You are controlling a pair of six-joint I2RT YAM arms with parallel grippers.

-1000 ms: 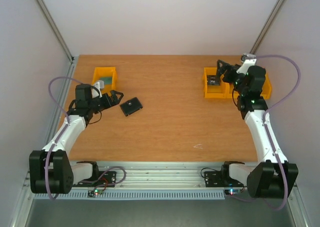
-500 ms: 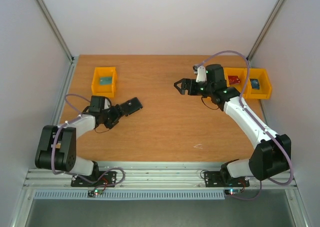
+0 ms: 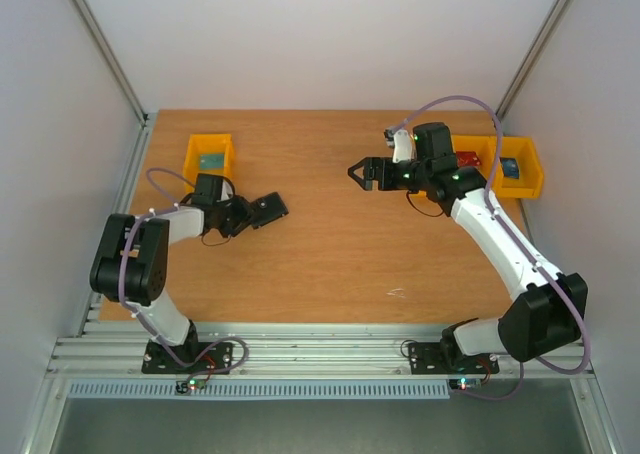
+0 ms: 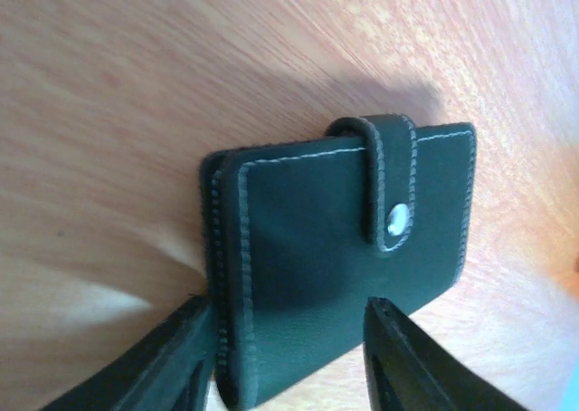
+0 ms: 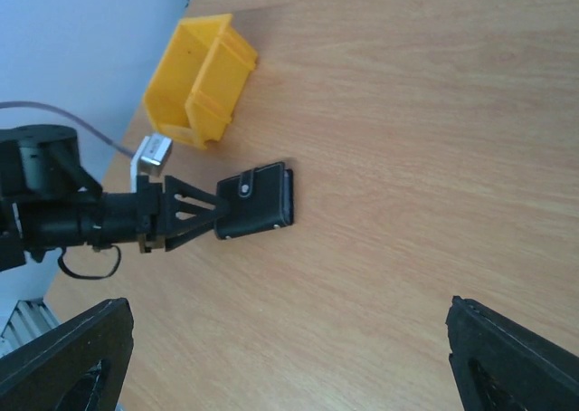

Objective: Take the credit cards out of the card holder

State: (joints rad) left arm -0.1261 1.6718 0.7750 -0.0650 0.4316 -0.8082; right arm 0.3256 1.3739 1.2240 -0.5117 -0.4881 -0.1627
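Note:
The card holder (image 3: pixel 272 207) is a black wallet lying on the left part of the table, folded shut with its tab snapped down (image 4: pixel 391 216). No credit cards show; the closed wallet hides its inside. My left gripper (image 3: pixel 250 214) reaches in low from the left. Its jaws have closed in on the wallet's near corner (image 4: pixel 289 339): one finger (image 4: pixel 185 343) presses the spine edge and the other finger (image 4: pixel 393 339) lies against the short edge. My right gripper (image 3: pixel 361 171) hovers open over the table's middle, aimed left at the card holder (image 5: pixel 258 201), with nothing between its fingertips (image 5: pixel 288 339).
A yellow bin (image 3: pixel 209 160) with a small greenish item stands behind the left gripper and also shows in the right wrist view (image 5: pixel 199 76). Two more yellow bins (image 3: pixel 522 171) at the far right hold small red and blue items, partly behind the right arm.
The left gripper slid forward onto the wallet and its jaws narrowed around it, nudging it slightly right. The right arm swung from the right bins to the table's middle.

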